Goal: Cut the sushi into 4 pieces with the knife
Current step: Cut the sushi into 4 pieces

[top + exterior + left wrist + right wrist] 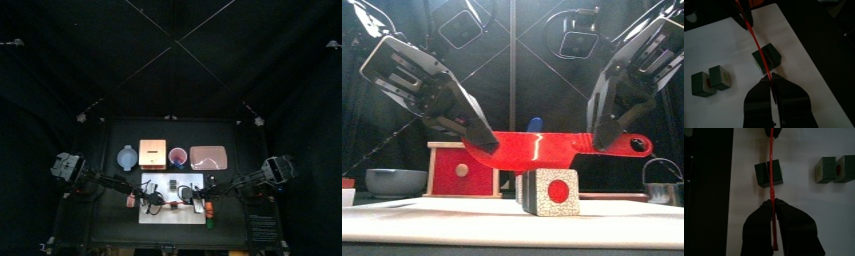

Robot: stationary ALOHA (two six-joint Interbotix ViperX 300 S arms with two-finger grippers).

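A red toy knife (543, 150) hangs level across the white cutting board (422, 222), held at both ends. My left gripper (480, 140) is shut on one end and my right gripper (604, 138) is shut on the other. Right under the blade stand two dark green sushi pieces (551, 192) with white faces and red centres. In the left wrist view the knife (753, 37) crosses those pieces (771, 56), and two more pieces (711, 81) stand close together off to one side. The right wrist view shows the same pieces (764, 174) and the pair (833, 169).
Behind the board stand a blue-grey bowl (127, 158), a wooden box with a red drawer front (462, 170), a red cup (178, 156) and the pink tray (209, 157). A small metal pot with a wire handle sits at the right.
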